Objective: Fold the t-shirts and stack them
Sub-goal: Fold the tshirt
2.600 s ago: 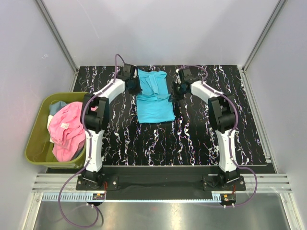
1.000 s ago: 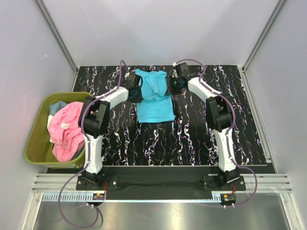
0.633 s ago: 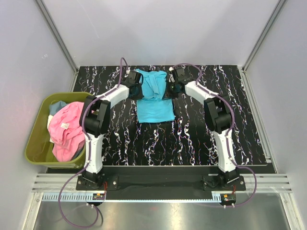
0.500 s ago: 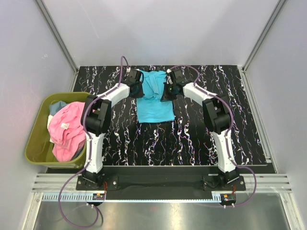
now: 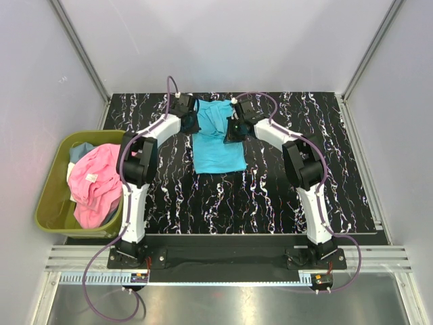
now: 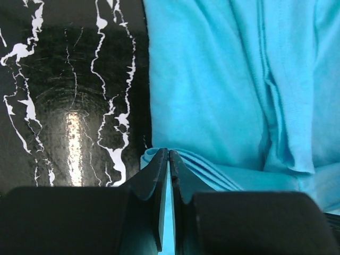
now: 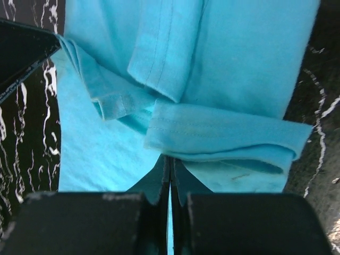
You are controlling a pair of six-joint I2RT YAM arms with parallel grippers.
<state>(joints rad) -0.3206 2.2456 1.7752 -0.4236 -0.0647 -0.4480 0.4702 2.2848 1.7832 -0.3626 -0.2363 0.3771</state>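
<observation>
Centrally, at the far middle of the bench (image 5: 284, 183), the turquoise t-shirt (image 5: 218, 154) lies as a rectangle. Its near half is flat and smooth, and its far half is bunched into soft folds with stitched hems showing. The left pincer (image 5: 191, 122) is nipped closed on a layered fold at the shirt's left edge, with a sliver of cloth between its black fingers (image 6: 159, 175). The right pincer (image 5: 233, 128) is likewise pressed narrow on a doubled hem near the shirt's middle. Both white arms reach forward and bend inward, so their wrists face each other across the shirt.

An olive-green bin (image 5: 46, 203) stands off the bench's left edge. It holds a crumpled pink t-shirt (image 5: 95, 183) that spills over its rim, with a light blue-grey one (image 5: 80, 152) behind it. The bench top is glossy black with white marble-like veins.
</observation>
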